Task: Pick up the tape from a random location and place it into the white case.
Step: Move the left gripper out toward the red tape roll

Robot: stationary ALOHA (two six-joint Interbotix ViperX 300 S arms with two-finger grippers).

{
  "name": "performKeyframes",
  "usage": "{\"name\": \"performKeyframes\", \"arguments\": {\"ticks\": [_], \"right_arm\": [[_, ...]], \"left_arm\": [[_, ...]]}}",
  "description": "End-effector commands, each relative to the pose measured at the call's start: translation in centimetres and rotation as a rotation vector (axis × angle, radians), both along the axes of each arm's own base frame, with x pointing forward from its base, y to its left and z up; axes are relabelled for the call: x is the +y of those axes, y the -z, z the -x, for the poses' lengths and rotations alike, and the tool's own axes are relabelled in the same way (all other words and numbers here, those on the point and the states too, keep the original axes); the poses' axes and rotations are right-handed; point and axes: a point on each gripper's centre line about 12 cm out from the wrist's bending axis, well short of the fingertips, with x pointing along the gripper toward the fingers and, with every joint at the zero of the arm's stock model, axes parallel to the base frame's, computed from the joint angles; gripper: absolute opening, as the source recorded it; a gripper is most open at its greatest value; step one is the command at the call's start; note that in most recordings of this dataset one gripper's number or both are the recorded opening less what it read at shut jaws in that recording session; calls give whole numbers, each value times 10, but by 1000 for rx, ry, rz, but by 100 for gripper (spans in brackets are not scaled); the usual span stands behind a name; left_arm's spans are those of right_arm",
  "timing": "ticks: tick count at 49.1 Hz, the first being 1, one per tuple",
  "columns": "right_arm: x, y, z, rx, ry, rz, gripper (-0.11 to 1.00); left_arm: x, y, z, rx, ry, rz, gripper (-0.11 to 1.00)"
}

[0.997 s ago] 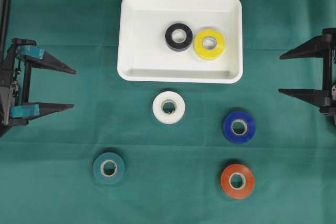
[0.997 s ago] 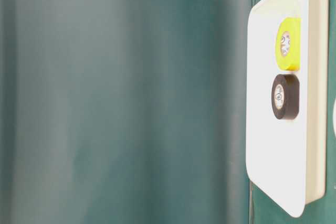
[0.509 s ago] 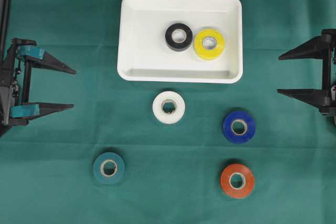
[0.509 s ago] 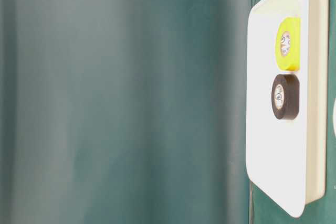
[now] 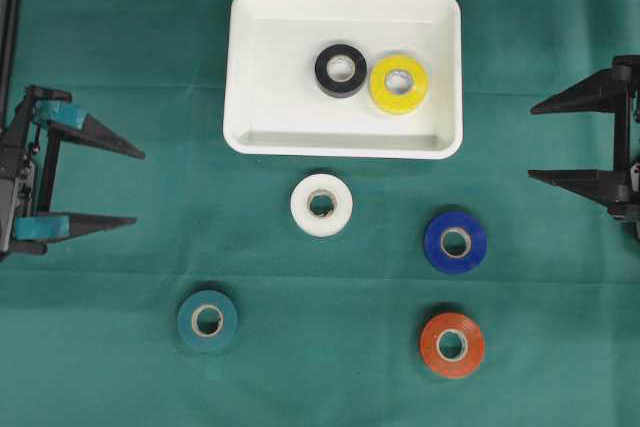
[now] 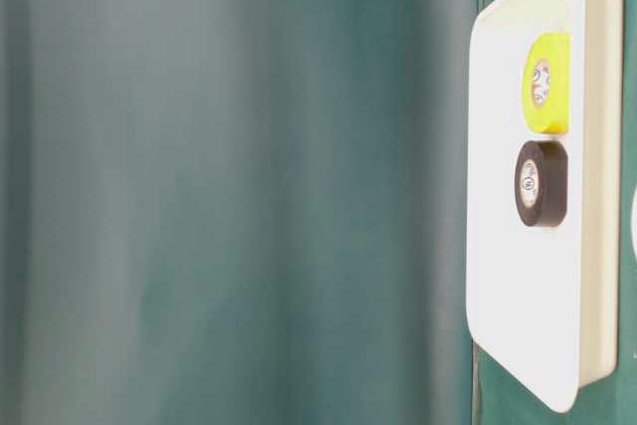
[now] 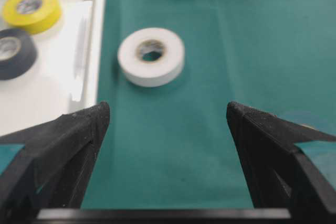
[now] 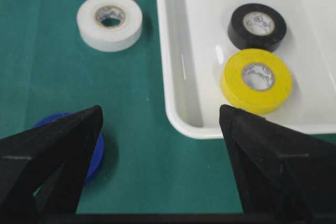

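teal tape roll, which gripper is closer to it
Left. The left gripper sits open up and to the left of the teal tape roll, fairly near; the right gripper is open at the far side of the cloth.

- Left gripper (image 5: 130, 187): 2 long black fingers, each tapering to a sharp wedge tip, with teal blocks where they join the black frame.
- Right gripper (image 5: 540, 140): 2 black wedge fingers on a black bracket, plain black throughout.
- From the left wrist view, the fingers (image 7: 73, 145) show a grainy, matte texture, with a teal patch on each finger.
- From the right wrist view, the fingers (image 8: 58, 150) are solid, flat-sided black.
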Motion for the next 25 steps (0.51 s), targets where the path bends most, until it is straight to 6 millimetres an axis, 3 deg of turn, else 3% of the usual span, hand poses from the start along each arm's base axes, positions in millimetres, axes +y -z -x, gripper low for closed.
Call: {"name": "performKeyframes", "arguments": {"ticks": [1, 25], "right_arm": [[0, -3, -3, -6, 1, 2, 86], [-1, -3, -2, 5, 3, 2, 86]], "left_arm": [[-7, -6, -2, -22, 30, 14, 97], [-28, -8, -1, -34, 130, 42, 93]]}}
